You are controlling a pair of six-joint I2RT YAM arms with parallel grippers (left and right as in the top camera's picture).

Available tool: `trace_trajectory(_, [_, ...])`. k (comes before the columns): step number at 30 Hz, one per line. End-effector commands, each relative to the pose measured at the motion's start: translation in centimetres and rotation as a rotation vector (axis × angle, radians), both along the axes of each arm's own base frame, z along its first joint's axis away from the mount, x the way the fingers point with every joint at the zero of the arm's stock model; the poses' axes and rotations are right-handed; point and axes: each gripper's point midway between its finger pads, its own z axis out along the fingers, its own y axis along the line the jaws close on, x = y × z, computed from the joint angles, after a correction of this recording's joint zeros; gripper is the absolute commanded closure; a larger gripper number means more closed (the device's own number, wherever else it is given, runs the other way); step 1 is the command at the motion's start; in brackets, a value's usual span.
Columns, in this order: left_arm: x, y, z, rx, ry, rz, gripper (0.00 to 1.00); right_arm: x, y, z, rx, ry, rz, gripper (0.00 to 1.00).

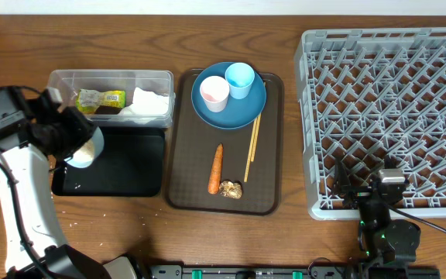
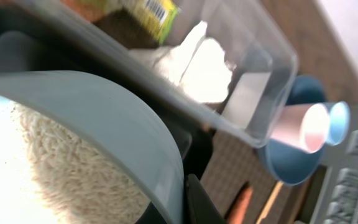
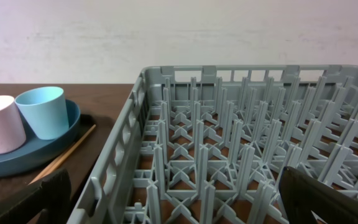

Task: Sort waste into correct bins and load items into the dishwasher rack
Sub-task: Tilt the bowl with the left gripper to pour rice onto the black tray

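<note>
A wooden surface (image 1: 231, 240) carries a clear tub (image 1: 161, 77) at far left, a black tray (image 1: 130, 167) just nearer, a brown serving tray (image 1: 188, 178) at centre, and a grey rack (image 1: 393, 85) at right.

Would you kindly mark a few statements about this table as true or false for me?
1. The pink cup and blue cup stand on the plate. True.
2. The carrot lies in the clear tub. False: it lies on the brown tray.
3. The left gripper holds the bowl, which has rice in it. True.
4. The wrapper lies on the plate. False: it is in the clear tub.
5. The right gripper is shut. False: its jaws stand open, by the rack.
</note>
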Motion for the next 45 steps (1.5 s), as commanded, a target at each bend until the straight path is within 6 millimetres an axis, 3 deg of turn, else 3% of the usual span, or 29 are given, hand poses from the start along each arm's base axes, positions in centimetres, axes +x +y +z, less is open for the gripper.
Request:
trace_trajectory(1, [0.1, -0.7, -0.1, -0.084, -0.063, -0.041, 0.94, 0.0, 0.0, -0.1, -0.015, 0.002, 0.004, 0.01])
trace_trajectory(6, [-0.1, -0.2, -2.4, -0.094, -0.076, -0.025, 0.94, 0.0, 0.0, -0.1, -0.015, 0.002, 0.004, 0.01])
trace_trajectory(11, [0.3, -1.3, -3.7, -0.139, -0.151, -0.065, 0.94, 0.0, 0.0, -0.1, -0.015, 0.002, 0.004, 0.01])
trace_trajectory(19, [0.0, -1.2, -4.0, -0.203, -0.216, -0.066, 0.94, 0.0, 0.0, -0.1, -0.015, 0.002, 0.004, 0.01])
trace_trajectory(26, [-0.4, -1.0, -2.2, -0.301, -0.309, -0.081, 0.94, 0.0, 0.0, -0.1, -0.015, 0.002, 0.004, 0.01])
trace_trajectory(34, [-1.5, -0.8, -3.6, -0.307, -0.296, -0.069, 0.94, 0.0, 0.0, -0.1, -0.015, 0.002, 0.004, 0.01])
trace_trajectory(45, [-1.7, 0.8, -3.3, -0.282, -0.331, -0.042, 0.94, 0.0, 0.0, -0.1, -0.015, 0.002, 0.004, 0.01])
